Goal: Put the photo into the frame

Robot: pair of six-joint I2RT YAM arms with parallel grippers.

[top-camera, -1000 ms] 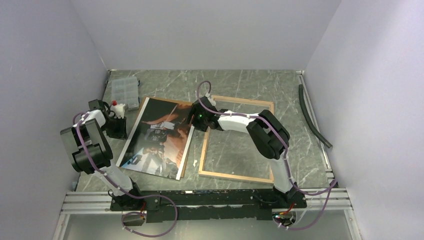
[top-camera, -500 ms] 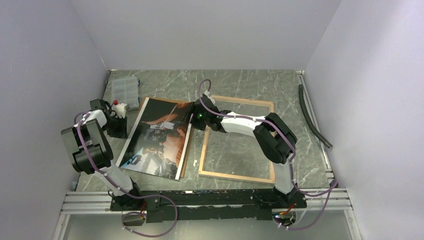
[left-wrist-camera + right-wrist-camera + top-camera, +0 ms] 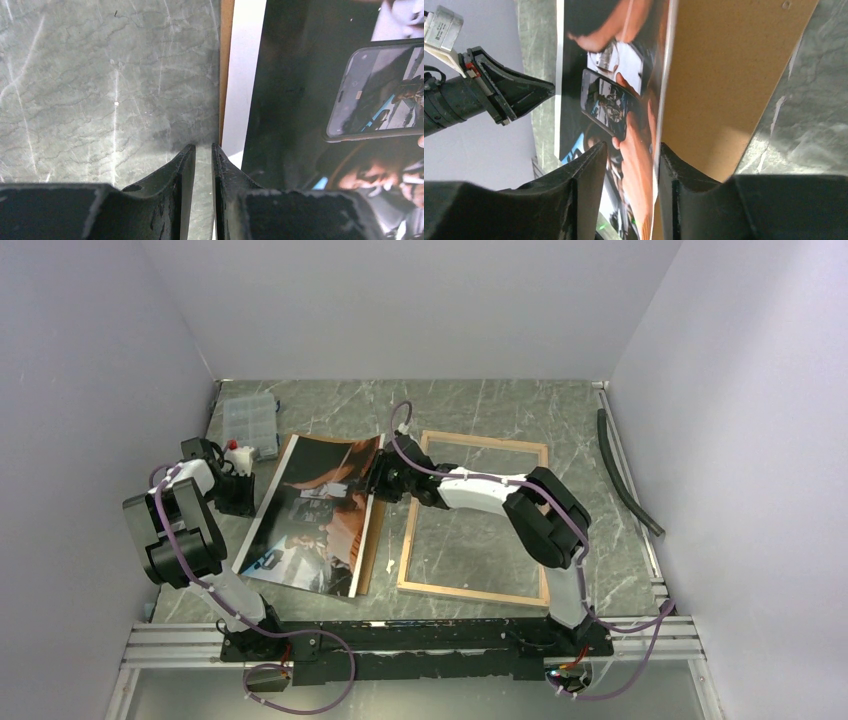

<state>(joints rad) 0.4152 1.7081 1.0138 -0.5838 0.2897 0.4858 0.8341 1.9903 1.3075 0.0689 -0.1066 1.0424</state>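
Note:
The photo (image 3: 318,510) lies picture side up on the brown backing board (image 3: 371,562), left of centre. The frame (image 3: 470,592) lies to its right, light wood back up. My right gripper (image 3: 383,480) is open at the photo's right edge. In the right wrist view its fingers (image 3: 631,146) straddle that edge of the photo (image 3: 619,90), which curls up off the backing board (image 3: 724,75). My left gripper (image 3: 238,498) is slightly open and empty on the table by the photo's left edge. In the left wrist view its tips (image 3: 203,146) almost touch the board (image 3: 227,50) beside the photo (image 3: 300,100).
A clear plastic organiser box (image 3: 250,422) sits at the back left. A black hose (image 3: 625,475) lies along the right wall. A small white scrap (image 3: 388,565) lies between board and frame. Walls close in on three sides.
My right gripper has slid a little left onto the photo's right edge, and that edge has lifted off the board. The left arm has not moved.

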